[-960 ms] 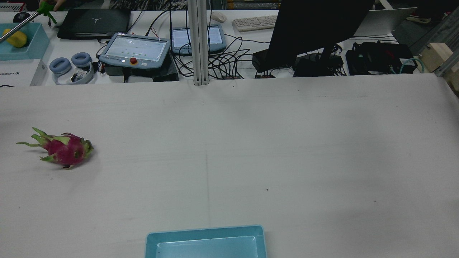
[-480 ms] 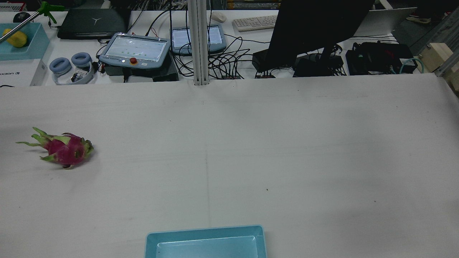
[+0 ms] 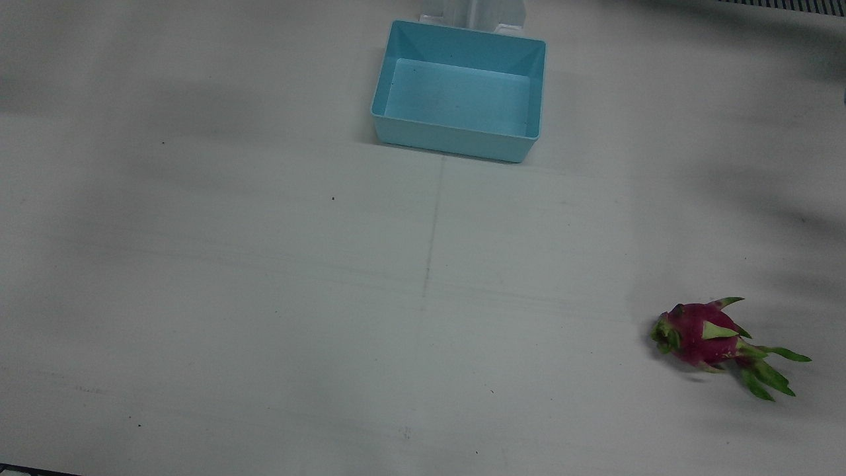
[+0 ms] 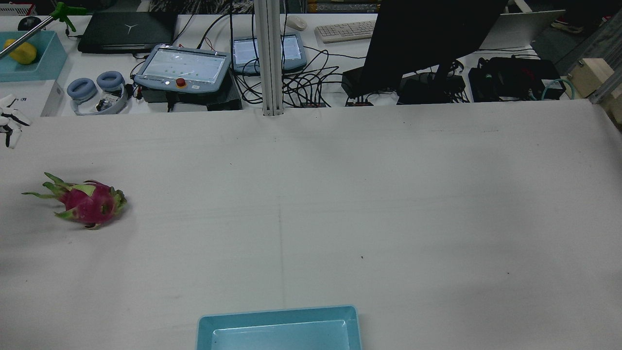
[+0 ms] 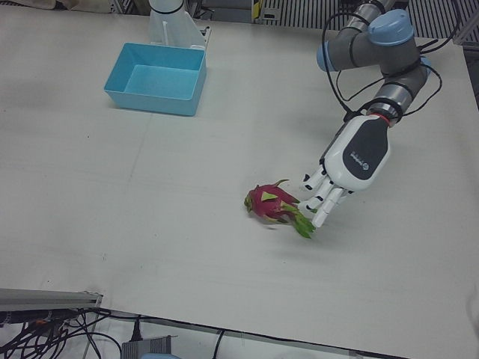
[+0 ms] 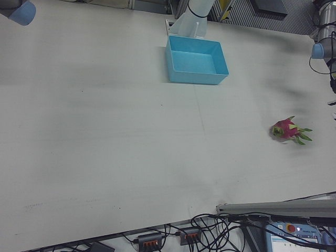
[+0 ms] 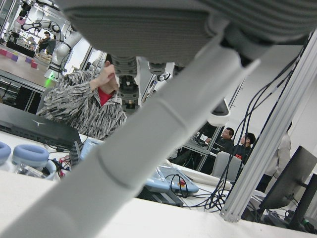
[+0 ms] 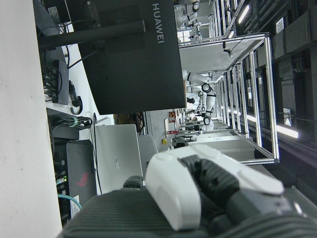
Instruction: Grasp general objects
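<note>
A pink dragon fruit with green leafy scales lies on the white table, far on my left side; it also shows in the front view and the left-front view. My left hand hovers beside the fruit's leafy end, open, fingers stretched forward and holding nothing. In the rear view only its fingertips show at the left edge, apart from the fruit. My right hand shows only in its own view, far from the fruit, and it is empty, but whether it is open or closed is unclear.
A light-blue bin stands empty at the table's middle near the arms' pedestals. Beyond the far edge are teach pendants, cables, a monitor and another blue bin holding a yellow fruit.
My left hand's fingertips have come into the rear view at the left edge. A person's hand at the green tool in the far left corner has withdrawn. The fruit has not moved.
</note>
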You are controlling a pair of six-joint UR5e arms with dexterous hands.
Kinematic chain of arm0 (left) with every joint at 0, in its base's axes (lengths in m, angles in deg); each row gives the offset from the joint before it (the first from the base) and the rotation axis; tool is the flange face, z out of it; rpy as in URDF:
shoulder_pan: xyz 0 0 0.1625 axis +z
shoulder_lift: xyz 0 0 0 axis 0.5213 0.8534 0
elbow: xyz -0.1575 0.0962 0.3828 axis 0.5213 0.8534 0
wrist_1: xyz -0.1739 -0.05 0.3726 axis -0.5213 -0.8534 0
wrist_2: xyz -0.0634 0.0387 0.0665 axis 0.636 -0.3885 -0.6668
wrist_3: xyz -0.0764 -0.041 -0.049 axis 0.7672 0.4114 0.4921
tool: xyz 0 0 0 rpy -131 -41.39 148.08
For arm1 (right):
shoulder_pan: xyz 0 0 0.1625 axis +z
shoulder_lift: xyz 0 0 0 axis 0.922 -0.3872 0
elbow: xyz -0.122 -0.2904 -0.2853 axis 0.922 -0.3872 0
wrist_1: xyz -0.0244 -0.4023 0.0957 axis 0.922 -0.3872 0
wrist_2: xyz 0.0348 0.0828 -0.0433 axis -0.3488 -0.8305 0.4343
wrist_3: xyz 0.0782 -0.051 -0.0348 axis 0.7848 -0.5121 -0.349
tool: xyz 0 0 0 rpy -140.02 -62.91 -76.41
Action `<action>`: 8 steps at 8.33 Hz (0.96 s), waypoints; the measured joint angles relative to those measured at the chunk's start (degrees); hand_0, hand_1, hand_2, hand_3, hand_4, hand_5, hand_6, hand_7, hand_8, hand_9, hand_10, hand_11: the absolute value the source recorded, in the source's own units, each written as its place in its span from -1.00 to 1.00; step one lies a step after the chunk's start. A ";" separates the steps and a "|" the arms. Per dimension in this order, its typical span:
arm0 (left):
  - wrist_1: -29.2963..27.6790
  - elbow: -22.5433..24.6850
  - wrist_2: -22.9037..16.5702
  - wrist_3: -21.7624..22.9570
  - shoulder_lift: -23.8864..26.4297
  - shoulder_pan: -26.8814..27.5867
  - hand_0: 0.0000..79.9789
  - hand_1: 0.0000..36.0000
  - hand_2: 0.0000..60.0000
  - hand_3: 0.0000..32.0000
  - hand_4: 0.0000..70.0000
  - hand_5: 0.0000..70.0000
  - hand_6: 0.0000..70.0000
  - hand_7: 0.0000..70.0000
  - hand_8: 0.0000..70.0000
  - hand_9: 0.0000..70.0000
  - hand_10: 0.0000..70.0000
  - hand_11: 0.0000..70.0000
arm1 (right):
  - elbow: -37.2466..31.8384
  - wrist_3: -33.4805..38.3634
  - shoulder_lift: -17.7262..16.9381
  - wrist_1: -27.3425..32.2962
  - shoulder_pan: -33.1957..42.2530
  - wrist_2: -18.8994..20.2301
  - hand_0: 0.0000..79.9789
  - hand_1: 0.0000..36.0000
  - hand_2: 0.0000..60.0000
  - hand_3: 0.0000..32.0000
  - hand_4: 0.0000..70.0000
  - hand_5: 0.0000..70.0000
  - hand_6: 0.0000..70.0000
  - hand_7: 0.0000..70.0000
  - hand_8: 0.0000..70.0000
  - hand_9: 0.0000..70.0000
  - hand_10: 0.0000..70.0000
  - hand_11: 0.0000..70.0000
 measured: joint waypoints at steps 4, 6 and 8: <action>8.49 -0.28 8.59 -7.04 5.05 10.81 1.00 1.00 1.00 -1.00 -1.00 1.00 -1.00 0.26 -1.00 -0.79 -1.00 -1.00 | 0.03 0.00 0.00 0.00 0.00 0.00 -1.00 -1.00 -1.00 -1.00 -1.00 -1.00 -1.00 -1.00 -1.00 -1.00 -1.00 -1.00; 12.81 -0.50 11.92 -8.55 7.37 15.06 1.00 1.00 1.00 -1.00 -1.00 1.00 -1.00 0.23 -1.00 -0.79 -1.00 -1.00 | 0.06 0.00 0.00 0.00 0.00 0.00 -1.00 -1.00 -1.00 -1.00 -1.00 -1.00 -1.00 -1.00 -1.00 -1.00 -1.00 -1.00; 15.94 -0.85 13.36 -10.64 9.43 17.09 1.00 1.00 1.00 -1.00 -1.00 1.00 -1.00 0.17 -1.00 -0.81 -1.00 -1.00 | 0.06 0.00 0.00 0.00 0.00 0.00 -1.00 -1.00 -1.00 -1.00 -1.00 -1.00 -1.00 -1.00 -1.00 -1.00 -1.00 -1.00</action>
